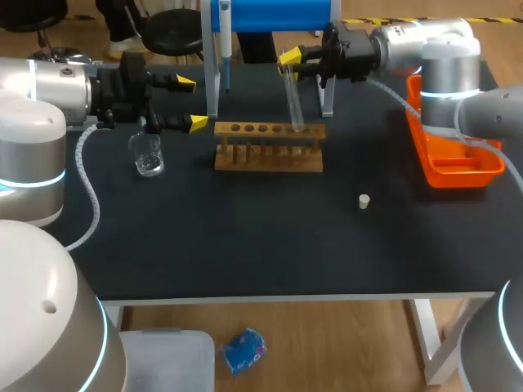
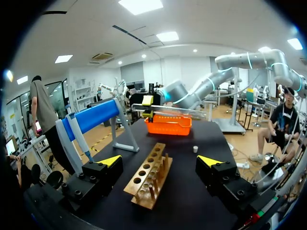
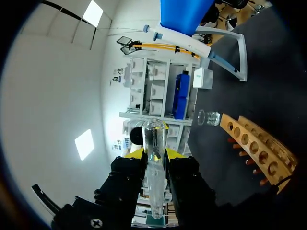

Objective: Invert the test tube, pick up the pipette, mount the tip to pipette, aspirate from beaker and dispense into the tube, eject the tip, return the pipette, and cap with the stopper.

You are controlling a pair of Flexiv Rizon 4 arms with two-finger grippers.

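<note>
The rack (image 1: 269, 145) stands mid-table, toward the back. The beaker (image 1: 148, 153) sits to its left, just below the left gripper (image 1: 192, 102). Behind the rack is the stand (image 1: 270, 16), with the pipette (image 1: 225, 41) hanging on its left side. The right gripper (image 1: 288, 61) holds the test tube (image 1: 292, 102) between its fingers, the tube nearly level, well above the rack. The stopper (image 1: 364, 201) lies in front of the rack, to the right. The tray (image 1: 454, 155) sits at the table's right edge.

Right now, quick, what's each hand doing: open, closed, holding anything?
Left hand: open, holding nothing.
Right hand: closed on the test tube.
</note>
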